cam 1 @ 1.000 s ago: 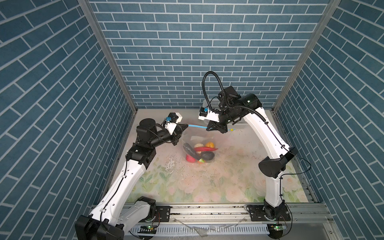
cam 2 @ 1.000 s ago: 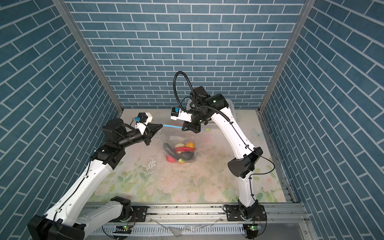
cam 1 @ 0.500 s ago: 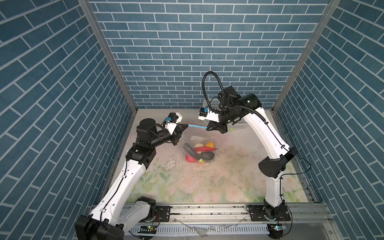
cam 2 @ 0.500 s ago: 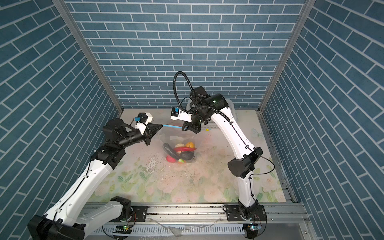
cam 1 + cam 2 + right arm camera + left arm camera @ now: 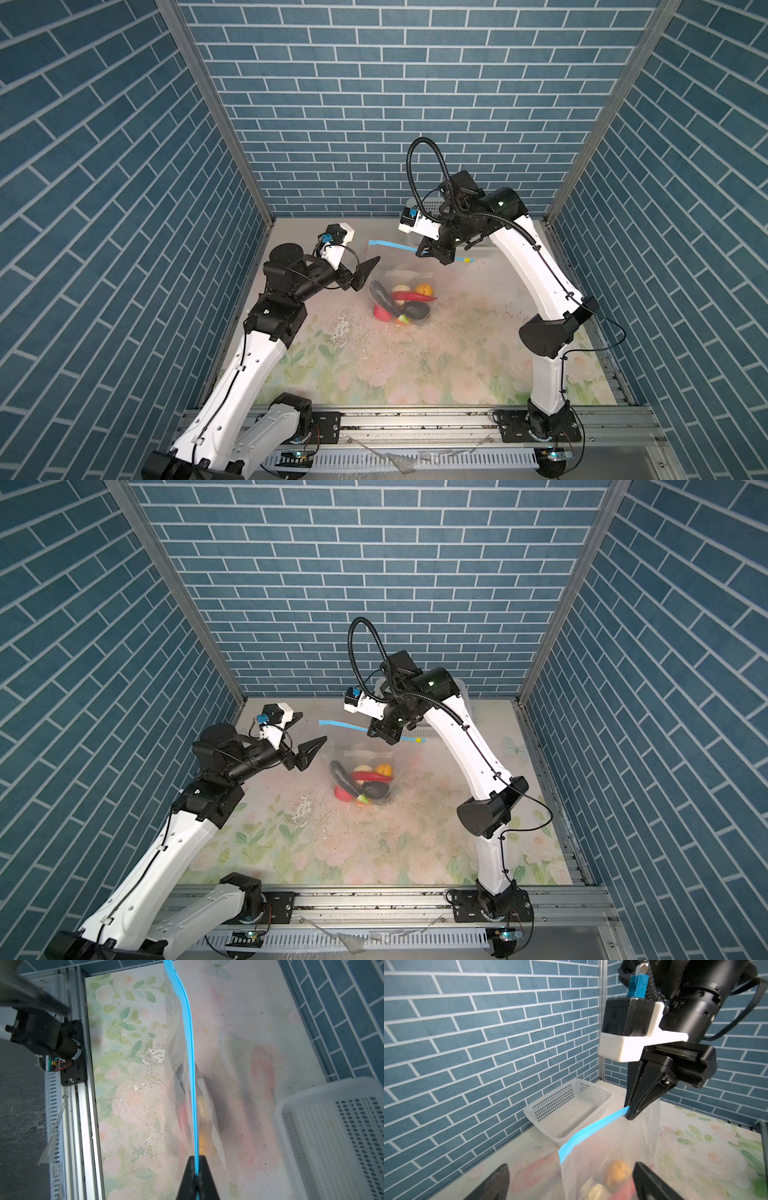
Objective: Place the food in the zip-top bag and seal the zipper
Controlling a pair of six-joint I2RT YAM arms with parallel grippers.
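Observation:
The zip-top bag (image 5: 401, 266) hangs over the mat from my right gripper (image 5: 432, 253), which is shut on the zipper (image 5: 390, 245), a light blue strip with a yellow tab (image 5: 467, 260) at its far end. The right wrist view shows the jaws pinched on the zipper (image 5: 192, 1084) at my right gripper (image 5: 196, 1167). The food (image 5: 401, 303) lies bunched in the bag's bottom: dark aubergine (image 5: 382, 295), red chilli (image 5: 413, 296), orange ball (image 5: 424, 288). My left gripper (image 5: 312, 728) stands open just left of the bag's free corner, holding nothing (image 5: 571, 1180).
A white perforated basket (image 5: 566, 1109) sits at the back wall behind the bag, partly hidden by my right arm in both top views. The floral mat (image 5: 415, 365) stretches toward the front rail. Blue brick walls close in three sides.
My left gripper has opened and let go of the zipper's left end. The bag now hangs from the right gripper alone. The arms have barely moved.

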